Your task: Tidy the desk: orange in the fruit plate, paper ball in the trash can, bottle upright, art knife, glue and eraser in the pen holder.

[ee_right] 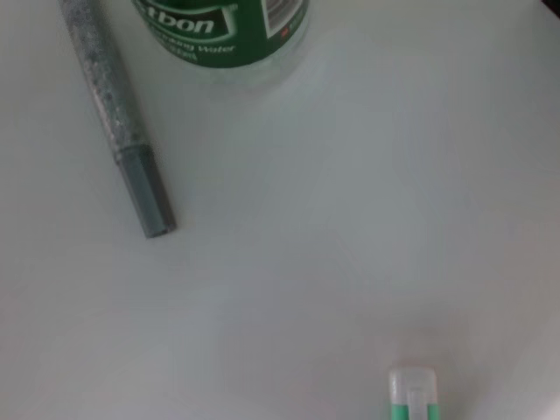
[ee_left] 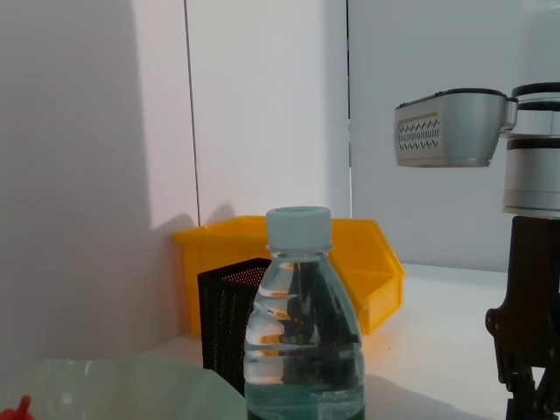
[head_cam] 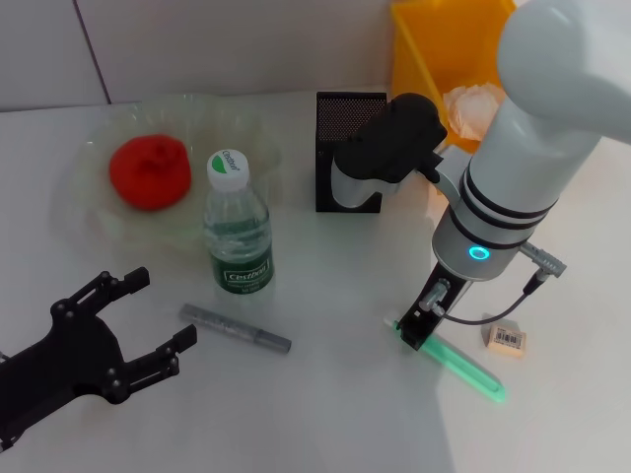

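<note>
The desk (head_cam: 325, 414) carries everything. The trash can (head_cam: 434, 49) stands well beyond the right gripper (head_cam: 419, 330), with the paper ball (head_cam: 473, 106) already inside it. The fruit plate (head_cam: 94, 222) lies far to that gripper's left and holds the orange (head_cam: 150, 171). The pen holder (head_cam: 345, 123) is set between the gripper and the trash can, partly hidden by the arm. The bottle (head_cam: 238, 232) stands upright, to the gripper's left.

The glue lies flat between the two grippers. The art knife lies directly under the right gripper, which is lowered onto its near end; whether the fingers are closed on it cannot be told. The eraser (head_cam: 507, 338) rests just to the gripper's right.

The left gripper (head_cam: 148, 325) is held low at the near left, fingers spread apart and empty.

The art knife is judged light, stiff and smooth-sided, so it is likely to slip; it is best taken across its body near the end, squarely, so it can be tipped upright into the pen holder.
</note>
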`<state>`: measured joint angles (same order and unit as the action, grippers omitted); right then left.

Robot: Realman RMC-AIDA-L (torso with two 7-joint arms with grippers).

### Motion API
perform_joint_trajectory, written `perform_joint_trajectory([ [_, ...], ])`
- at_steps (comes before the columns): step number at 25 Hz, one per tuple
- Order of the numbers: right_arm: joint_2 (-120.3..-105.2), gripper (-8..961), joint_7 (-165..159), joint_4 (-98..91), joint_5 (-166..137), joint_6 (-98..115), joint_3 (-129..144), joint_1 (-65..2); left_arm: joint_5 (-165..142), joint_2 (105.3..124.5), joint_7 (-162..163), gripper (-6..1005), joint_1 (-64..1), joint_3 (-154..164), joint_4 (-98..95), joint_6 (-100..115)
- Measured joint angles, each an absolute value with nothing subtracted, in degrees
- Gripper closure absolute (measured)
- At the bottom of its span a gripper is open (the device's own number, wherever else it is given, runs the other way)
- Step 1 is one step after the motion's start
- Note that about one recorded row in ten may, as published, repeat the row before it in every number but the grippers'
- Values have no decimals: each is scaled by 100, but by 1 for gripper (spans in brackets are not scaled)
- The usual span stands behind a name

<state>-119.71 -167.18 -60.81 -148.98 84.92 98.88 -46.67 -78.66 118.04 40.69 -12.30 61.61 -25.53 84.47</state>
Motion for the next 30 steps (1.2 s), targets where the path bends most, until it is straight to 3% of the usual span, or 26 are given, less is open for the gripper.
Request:
perform_joint_trajectory([
  [14,-11958,772,-16708,-6250,-14899,8520,9845,-4649,-7866,11804,4078,131,-1230,6161,-2574,8447],
  [30,-11918,752,-16629,-7978,-15466,8842,8883,-4277,-7866,11802,4082,131,-1231,6138,-2593,8446],
])
